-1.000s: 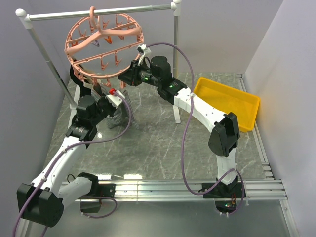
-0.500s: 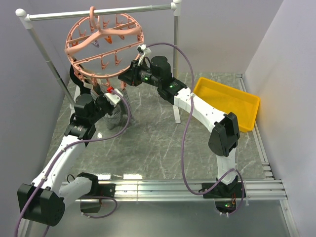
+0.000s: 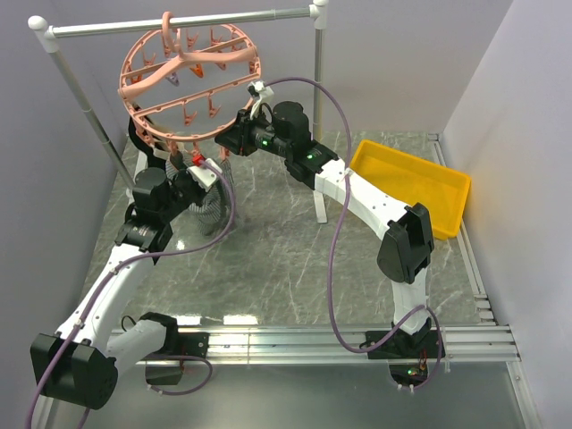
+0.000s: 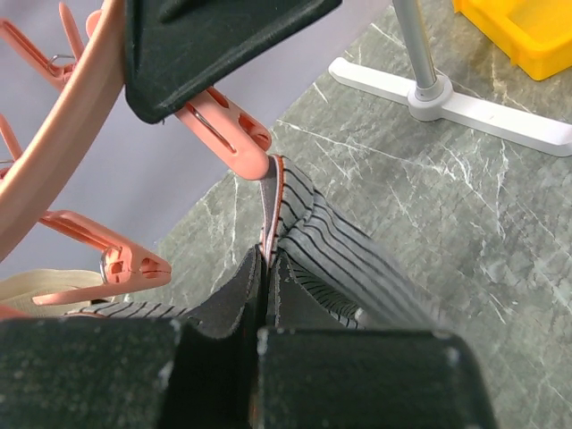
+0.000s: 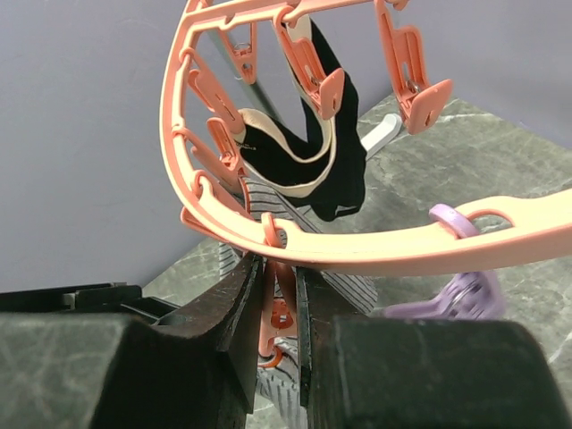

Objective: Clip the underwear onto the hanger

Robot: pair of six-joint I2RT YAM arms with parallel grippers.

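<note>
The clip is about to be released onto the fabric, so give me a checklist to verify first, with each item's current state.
1. Left gripper pinching the underwear: ok.
2. Right gripper closed on the clip: ok.
3. Waistband edge touching the clip's tip: ok.
4. Fabric fully between the clip's jaws: cannot tell.
5. Hanger hooked over the rail: ok.

White arms [image 3: 109, 293], black joints [image 3: 407, 243], looping purple cables [image 3: 332, 268]
</note>
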